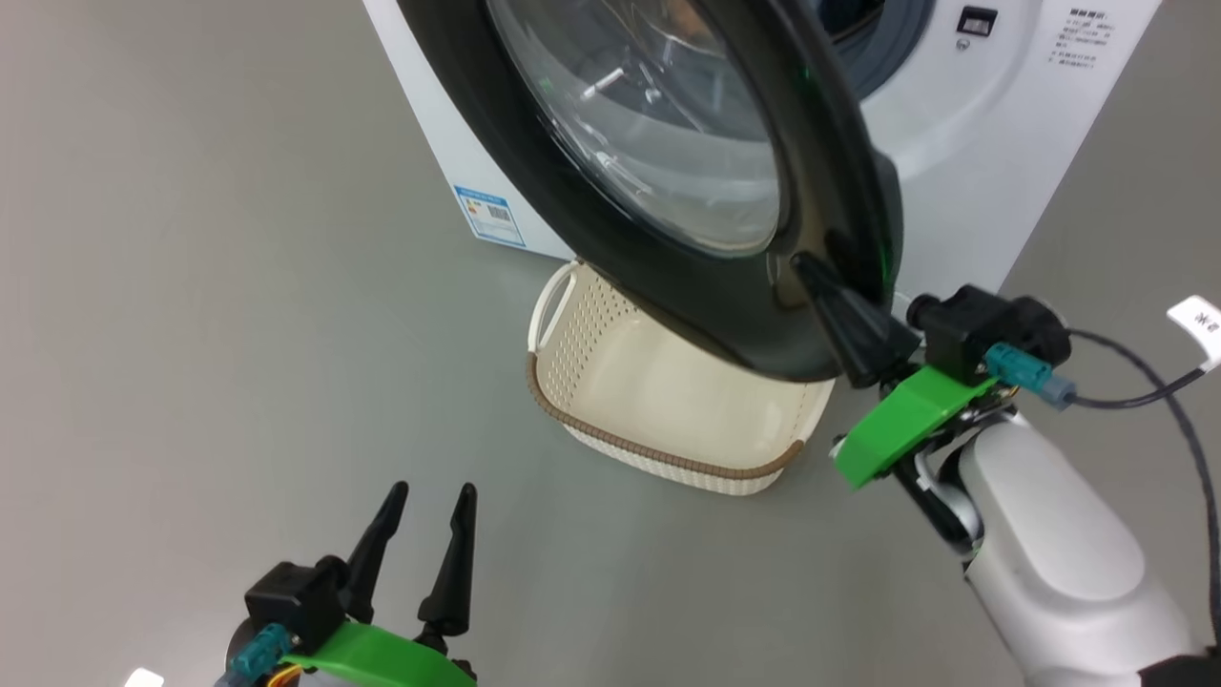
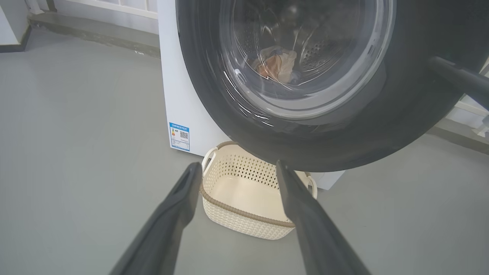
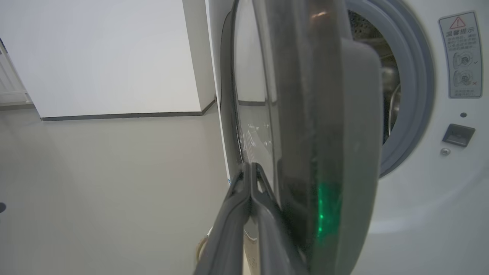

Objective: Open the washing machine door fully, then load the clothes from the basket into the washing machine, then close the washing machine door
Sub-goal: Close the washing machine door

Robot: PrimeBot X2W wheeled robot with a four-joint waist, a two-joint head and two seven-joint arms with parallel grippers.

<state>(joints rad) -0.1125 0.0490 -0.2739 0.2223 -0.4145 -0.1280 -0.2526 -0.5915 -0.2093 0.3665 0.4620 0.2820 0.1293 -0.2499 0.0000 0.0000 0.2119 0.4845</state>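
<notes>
My right tool (image 1: 806, 265), pressed together, sits against the outer face of the washing machine door (image 1: 830, 172) near its free edge; the washing machine (image 1: 1002, 143) lies straight beyond, clothes (image 2: 277, 65) inside; left tool (image 1: 431, 491) spread, farther off

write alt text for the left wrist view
The glossy black washing machine door looms overhead, a bundle of clothes visible through its glass. Beneath it the cream basket sits empty on the grey floor, framed by the dark fingers of the open left hand.
</notes>
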